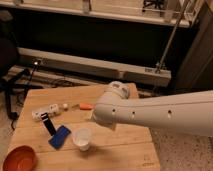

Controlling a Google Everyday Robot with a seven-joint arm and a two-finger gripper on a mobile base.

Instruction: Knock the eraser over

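The eraser (48, 123) is a slim black block standing on the left part of the wooden table (125, 145), leaning slightly. It stands between the long white bar-shaped object (46, 111) and the flat blue pad (60, 136). My white arm (150, 112) reaches in from the right and ends in a rounded joint (107, 111) over the middle of the table, right of the eraser and apart from it. The gripper is hidden behind this arm segment and does not show.
A white cup (82, 138) stands just right of the blue pad. An orange bowl (20, 159) sits at the front left corner. A small white bottle cap and an orange object (86, 106) lie near the arm. A dark chair (7, 55) stands at the left.
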